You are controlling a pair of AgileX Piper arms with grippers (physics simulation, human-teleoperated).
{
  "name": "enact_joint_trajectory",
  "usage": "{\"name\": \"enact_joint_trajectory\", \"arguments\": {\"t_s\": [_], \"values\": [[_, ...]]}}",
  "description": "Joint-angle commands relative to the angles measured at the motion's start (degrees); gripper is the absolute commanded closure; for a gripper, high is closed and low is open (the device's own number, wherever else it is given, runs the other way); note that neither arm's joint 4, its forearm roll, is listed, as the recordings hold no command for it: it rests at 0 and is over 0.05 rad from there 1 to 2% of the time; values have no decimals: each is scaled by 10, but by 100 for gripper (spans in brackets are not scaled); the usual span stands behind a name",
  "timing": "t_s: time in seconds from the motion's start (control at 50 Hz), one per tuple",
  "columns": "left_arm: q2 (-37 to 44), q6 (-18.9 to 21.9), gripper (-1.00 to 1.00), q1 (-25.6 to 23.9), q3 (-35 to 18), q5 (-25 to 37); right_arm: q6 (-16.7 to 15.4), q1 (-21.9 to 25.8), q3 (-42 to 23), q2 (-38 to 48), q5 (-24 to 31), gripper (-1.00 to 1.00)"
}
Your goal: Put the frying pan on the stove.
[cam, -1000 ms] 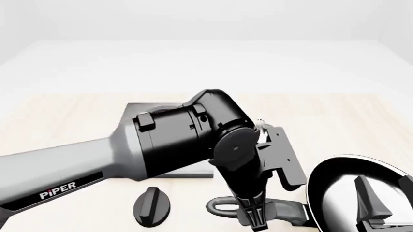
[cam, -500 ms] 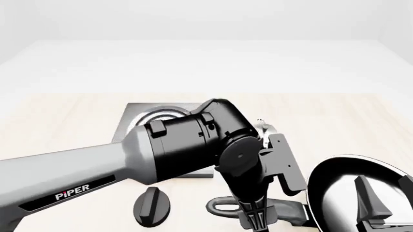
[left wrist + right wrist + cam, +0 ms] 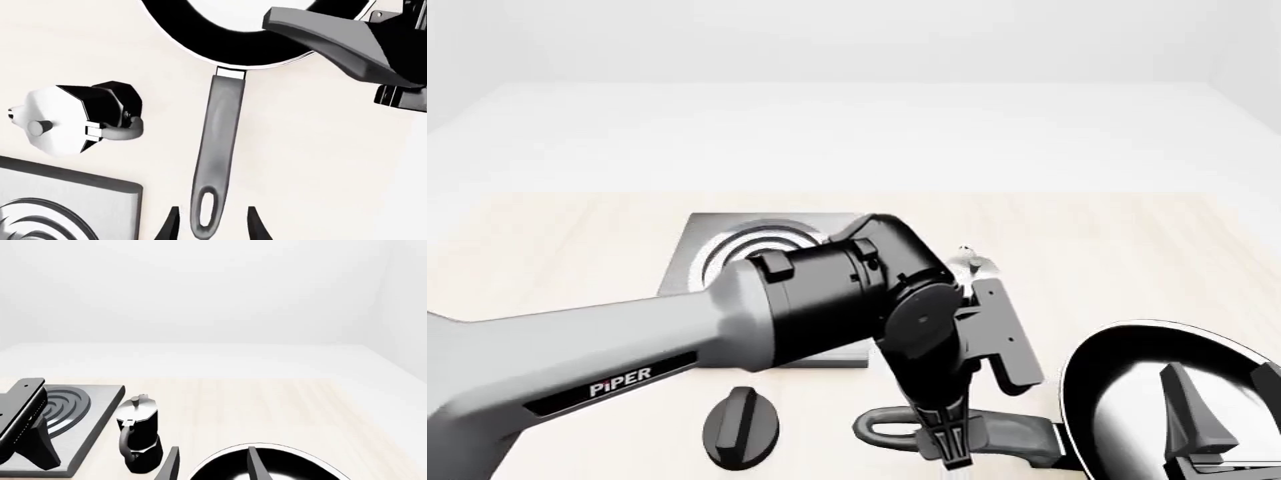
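The frying pan (image 3: pixel 1148 385) lies at the table's front right, with its grey handle (image 3: pixel 1014 437) pointing left. In the left wrist view the handle (image 3: pixel 219 135) runs toward me and its loop end (image 3: pixel 204 212) lies between my open fingertips (image 3: pixel 171 226). My left gripper (image 3: pixel 950 452) points down over that loop end, apart from it on both sides. My right gripper (image 3: pixel 1228 410) is open and empty above the pan's bowl (image 3: pixel 267 465). The stove (image 3: pixel 761 250) lies behind my left arm, its silver rings (image 3: pixel 63 405) partly showing.
A black-and-silver moka pot (image 3: pixel 73 117) stands between stove and pan, mostly hidden by my left wrist in the front view (image 3: pixel 968 262). A black teardrop knob (image 3: pixel 739 427) lies at the front, left of the handle.
My left forearm has swung and drawn back, uncovering the stove's rings. Its gripper stays over the handle's loop end. The right arm and the pan have not moved.
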Motion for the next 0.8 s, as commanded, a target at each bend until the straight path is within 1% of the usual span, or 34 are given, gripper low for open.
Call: {"name": "enact_joint_trajectory", "arguments": {"t_s": [0.02, 0.1, 0.28, 0.3, 0.32, 0.38, 0.44, 0.52, 0.72, 0.74, 0.8], "values": [[9, 2, -100, 8, 12, -17, 0, 0, 0, 0, 0, -100], [9, -7, -100, 6, 19, -28, 0, 0, 0, 0, 0, -100], [18, -2, -100, 10, 30, -42, 0, 0, 0, 0, 0, -100], [16, -8, -100, 6, 31, -44, 0, 0, 0, 0, 0, -100], [20, 0, -100, 13, 31, -44, 0, 0, 0, 0, 0, -100], [19, -7, -100, 10, 34, -50, 0, 0, 0, 0, 0, -100], [23, -3, -100, 15, 36, -53, 0, 0, 0, 0, 0, -100], [25, -9, -100, 11, 43, -63, 0, 0, 0, 0, 0, -100], [35, -6, -100, 17, 48, -76, 0, 0, 0, 0, 0, -100], [31, -15, -100, 8, 53, -81, 0, 0, 0, 0, 0, -100], [40, -5, -100, 19, 50, -81, 0, 0, 0, 0, 0, -100]]}}
